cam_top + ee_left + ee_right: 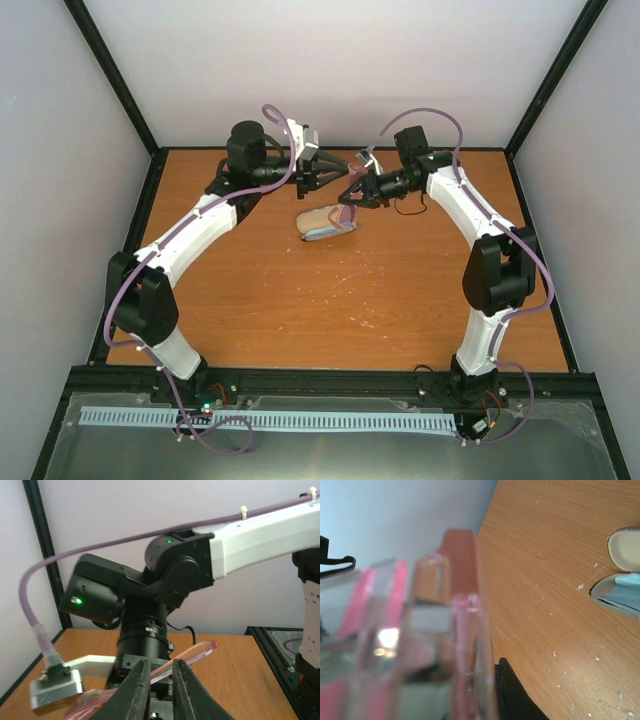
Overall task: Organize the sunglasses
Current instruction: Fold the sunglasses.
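The sunglasses, pinkish and translucent, hang above the table between both grippers. My right gripper is shut on their frame. In the right wrist view the blurred frame and lenses fill the left side, with one black finger beside them. My left gripper meets the glasses from the left. In the left wrist view one temple arm runs slantwise across the narrow gap of the left gripper, just behind the fingertips. Whether they pinch it does not show.
A tan oval case lies open on the wooden table just below the grippers, with a pale blue cloth in it. Black frame posts and pale walls enclose the table.
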Motion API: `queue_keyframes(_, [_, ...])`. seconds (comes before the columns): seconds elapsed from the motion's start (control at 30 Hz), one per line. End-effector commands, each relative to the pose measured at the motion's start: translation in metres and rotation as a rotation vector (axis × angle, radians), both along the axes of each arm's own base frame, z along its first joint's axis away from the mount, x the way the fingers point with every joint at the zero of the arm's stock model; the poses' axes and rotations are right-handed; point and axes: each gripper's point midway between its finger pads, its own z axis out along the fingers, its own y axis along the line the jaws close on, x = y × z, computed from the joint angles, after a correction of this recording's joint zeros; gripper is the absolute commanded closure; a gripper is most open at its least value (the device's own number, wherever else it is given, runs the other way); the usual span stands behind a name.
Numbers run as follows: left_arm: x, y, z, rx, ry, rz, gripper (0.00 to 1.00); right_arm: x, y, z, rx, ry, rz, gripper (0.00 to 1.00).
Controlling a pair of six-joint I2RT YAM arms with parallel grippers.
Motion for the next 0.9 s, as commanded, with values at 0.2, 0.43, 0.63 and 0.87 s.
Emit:
queue_keyframes(0.2, [-0.025,-0.007,-0.034,0.111,-0.018,-0.086,0.86,0.005,0.001,0.01,-0.006,-0.029,-0.007,0.93])
queue_keyframes(0.43, [-0.026,-0.001,-0.088,0.241,-0.011,-0.071,0.86,0.004,-0.001,0.027,0.009,-0.056,-0.012,0.89])
queue_keyframes(0.63, [-0.023,0.003,-0.111,0.3,-0.007,-0.037,0.86,0.0,-0.009,0.029,-0.011,-0.062,-0.028,0.88])
queue_keyframes(0.87, [0.022,0.034,-0.078,0.241,-0.031,0.192,0.46,0.012,-0.032,0.007,-0.096,-0.049,-0.119,0.88])
